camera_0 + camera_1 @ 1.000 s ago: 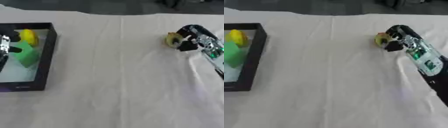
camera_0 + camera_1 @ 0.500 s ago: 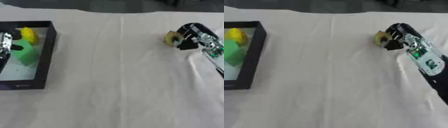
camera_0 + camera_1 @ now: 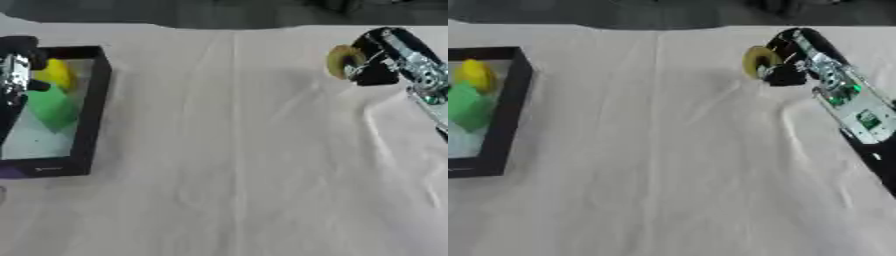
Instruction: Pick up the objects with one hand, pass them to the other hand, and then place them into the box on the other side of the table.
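Note:
My right hand (image 3: 796, 54) is at the far right of the table, fingers curled round a small round olive-yellow object (image 3: 758, 61). Its forearm runs down toward the lower right. On the left stands a black box (image 3: 511, 105) with a yellow object (image 3: 474, 75) and a green object (image 3: 467, 107) inside. In the left eye view my left hand (image 3: 14, 75) hangs over the box's left part, cut off by the view's edge, and hides part of the inside.
A wrinkled white cloth (image 3: 236, 165) covers the table from the box to the right hand. A bit of purple (image 3: 9, 172) shows at the box's near left corner. The table's far edge meets a dark background.
My right hand has moved a little toward the far edge with the olive-yellow object in it. The left hand stays over the box.

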